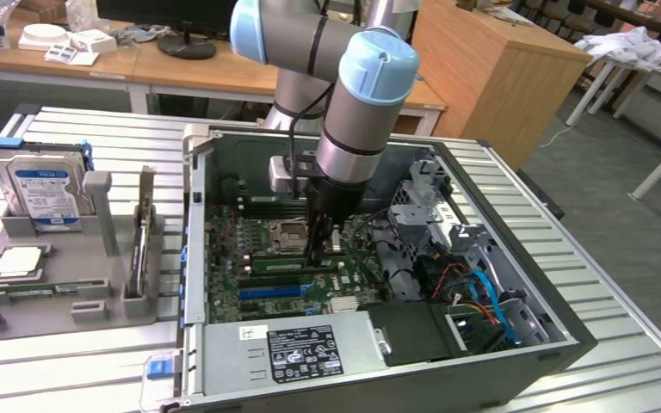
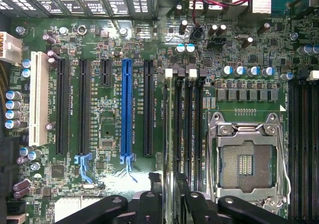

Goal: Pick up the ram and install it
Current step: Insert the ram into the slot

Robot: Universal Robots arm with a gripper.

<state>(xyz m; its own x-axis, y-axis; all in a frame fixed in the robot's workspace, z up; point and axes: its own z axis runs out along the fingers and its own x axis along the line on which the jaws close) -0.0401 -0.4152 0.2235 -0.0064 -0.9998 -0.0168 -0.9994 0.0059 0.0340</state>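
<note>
The gripper reaches straight down into the open computer case, which lies on its side on the slatted metal table. It hangs over the middle of the motherboard, just beside the empty processor socket. The ram stands on edge in one of the long memory slots between that socket and the blue slot. In the wrist view it is seen from above as a thin strip running along the slot. The black fingers sit one on each side of the stick with a small gap to it, so the hand has let go and holds nothing. In the exterior view the ram shows as a narrow green bar low on the board right under the fingertips, on the side of the socket towards the power supply, which fills the case's near corner. A grey holder sits at the table's edge on the exterior view's left, well apart from the case. A hard drive with a blue label stands upright at its far end.
</note>
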